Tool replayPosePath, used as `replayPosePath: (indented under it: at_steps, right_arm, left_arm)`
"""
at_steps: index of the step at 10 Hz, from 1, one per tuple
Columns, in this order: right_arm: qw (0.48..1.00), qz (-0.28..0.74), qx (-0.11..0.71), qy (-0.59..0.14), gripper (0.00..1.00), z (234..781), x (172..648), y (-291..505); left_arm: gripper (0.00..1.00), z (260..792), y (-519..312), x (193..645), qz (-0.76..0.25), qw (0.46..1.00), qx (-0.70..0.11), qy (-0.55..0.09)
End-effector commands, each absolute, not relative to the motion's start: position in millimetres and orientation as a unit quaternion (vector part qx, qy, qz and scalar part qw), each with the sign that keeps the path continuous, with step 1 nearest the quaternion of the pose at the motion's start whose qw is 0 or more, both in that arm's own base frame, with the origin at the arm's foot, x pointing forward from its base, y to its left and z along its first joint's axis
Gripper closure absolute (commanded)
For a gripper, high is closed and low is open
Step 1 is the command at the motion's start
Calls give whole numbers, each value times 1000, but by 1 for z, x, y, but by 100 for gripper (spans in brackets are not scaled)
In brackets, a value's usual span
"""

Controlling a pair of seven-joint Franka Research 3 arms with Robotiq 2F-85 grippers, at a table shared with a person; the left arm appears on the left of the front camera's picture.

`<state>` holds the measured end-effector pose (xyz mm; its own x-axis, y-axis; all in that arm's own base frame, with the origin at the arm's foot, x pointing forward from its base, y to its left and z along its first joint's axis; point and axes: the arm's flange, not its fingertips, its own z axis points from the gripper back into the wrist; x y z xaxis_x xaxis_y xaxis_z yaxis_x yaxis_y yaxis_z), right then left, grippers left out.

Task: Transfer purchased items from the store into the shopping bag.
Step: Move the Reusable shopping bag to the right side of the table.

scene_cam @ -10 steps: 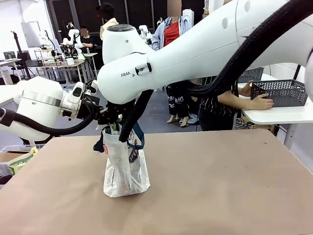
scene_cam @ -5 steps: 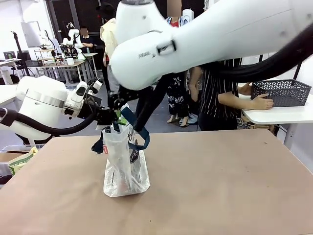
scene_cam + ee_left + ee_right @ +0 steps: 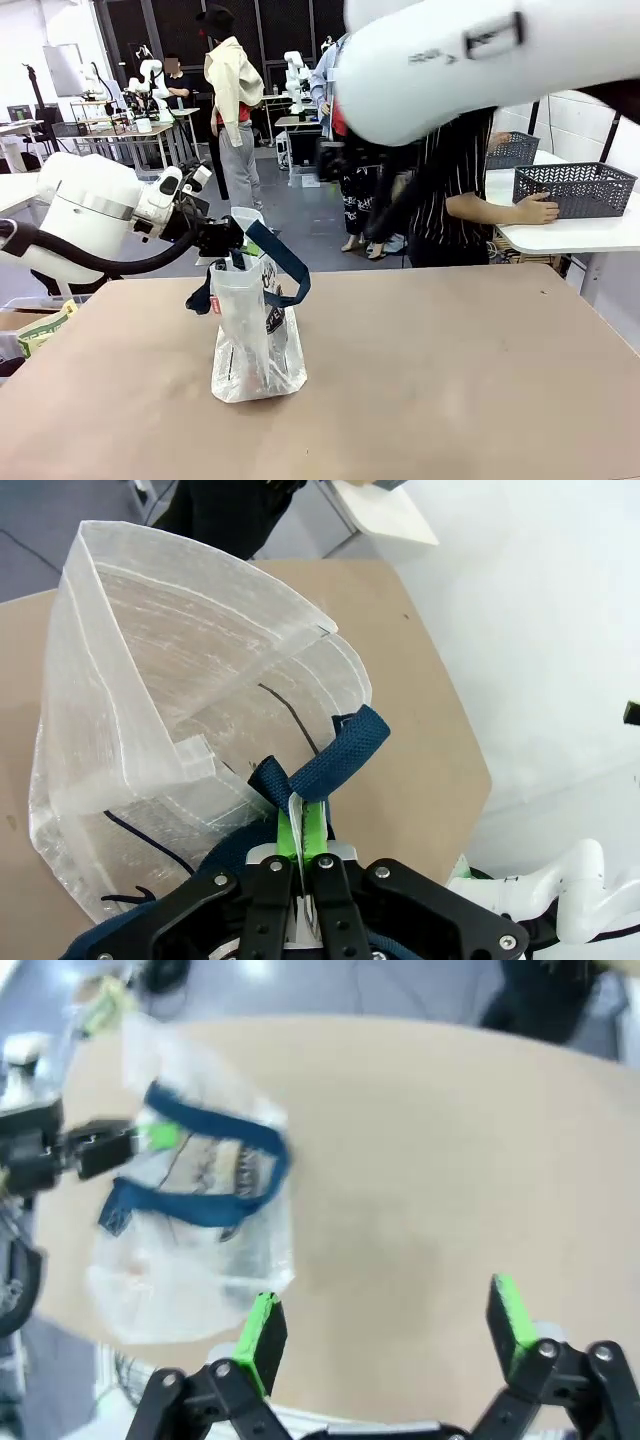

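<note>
One shopping bag (image 3: 255, 345), two grey baskets (image 3: 583, 187) beyond.

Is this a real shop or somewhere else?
Probably a robot lab set up like a shop. More robot arms stand at tables behind, the left pincer holds a shopping bag on a plain table, and dark baskets sit nearby.
</note>
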<state>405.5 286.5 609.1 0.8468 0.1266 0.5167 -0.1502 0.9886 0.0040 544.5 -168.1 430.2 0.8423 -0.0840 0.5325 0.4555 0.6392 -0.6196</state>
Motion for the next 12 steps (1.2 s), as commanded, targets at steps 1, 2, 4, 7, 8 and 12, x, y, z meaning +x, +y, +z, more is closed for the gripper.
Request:
replayPosePath:
  at_steps: [1, 2, 4, 7, 8, 12]
  right_arm:
    - [967, -23, -1, -254, 0, 590, 408, 247]
    - [968, -57, -11, -246, 0, 587, 410, 223]
    - [964, -121, -14, -237, 0, 579, 412, 178]
    - [957, -203, -25, -204, 0, 552, 424, 129]
    - [954, -226, -32, -196, 0, 545, 424, 114]
    - [933, -311, -33, -177, 0, 513, 419, 47]
  left_arm:
    - [100, 428, -178, 554, -149, 890, -373, -215]
    - [100, 428, -180, 557, -142, 894, -367, -214]
    - [100, 429, -181, 558, -135, 902, -352, -208]
    - [100, 430, -185, 562, -137, 910, -338, -200]
    - [100, 431, -188, 562, -127, 919, -315, -200]
    - [100, 430, -192, 560, -129, 924, -300, -198]
